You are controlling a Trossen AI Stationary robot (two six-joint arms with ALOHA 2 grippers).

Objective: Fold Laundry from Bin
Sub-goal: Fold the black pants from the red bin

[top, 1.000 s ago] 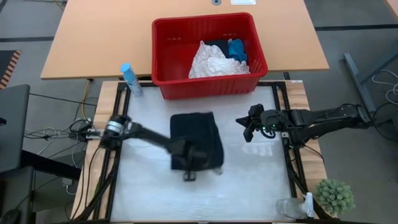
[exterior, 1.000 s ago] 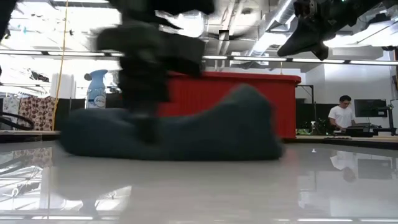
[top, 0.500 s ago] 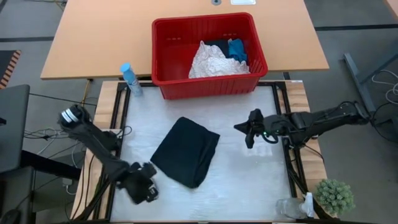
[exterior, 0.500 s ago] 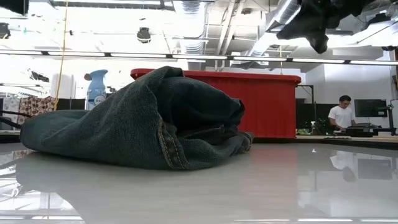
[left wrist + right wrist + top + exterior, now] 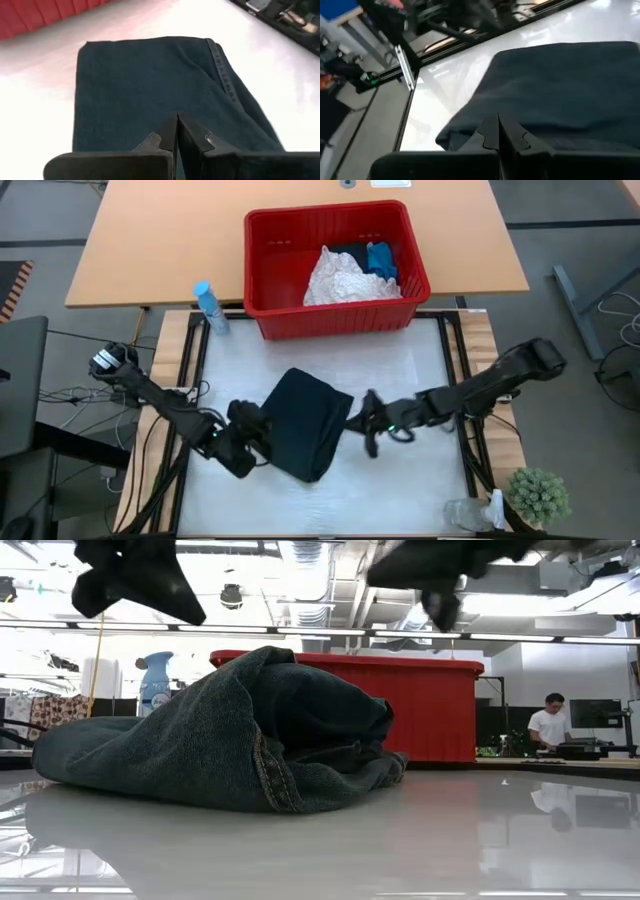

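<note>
A dark denim garment (image 5: 305,423), part of the laundry, lies folded and askew in the middle of the white table; the low view shows it as a low heap (image 5: 230,740). My left gripper (image 5: 264,430) is shut and hangs in the air just off the garment's left side (image 5: 177,116). My right gripper (image 5: 368,428) is also shut and hangs off its right side (image 5: 497,116). In the low view both stand above the heap without touching it. The red bin (image 5: 262,270) at the far edge holds a white crinkled cloth (image 5: 345,280), a blue one (image 5: 381,260) and a dark one.
A blue spray bottle (image 5: 207,305) stands left of the bin. A small potted plant (image 5: 537,495) and a clear bottle (image 5: 468,515) sit at the near right corner. Black frame rails (image 5: 462,380) run along the table's sides. A person (image 5: 549,725) stands far off in the room.
My left gripper left the garment, swung out a short way toward the table's near left corner, then came back up beside the garment's left side, rolling its wrist. The garment turned askew and slid a little toward the near left, then lay still. My right gripper moved left toward the garment.
</note>
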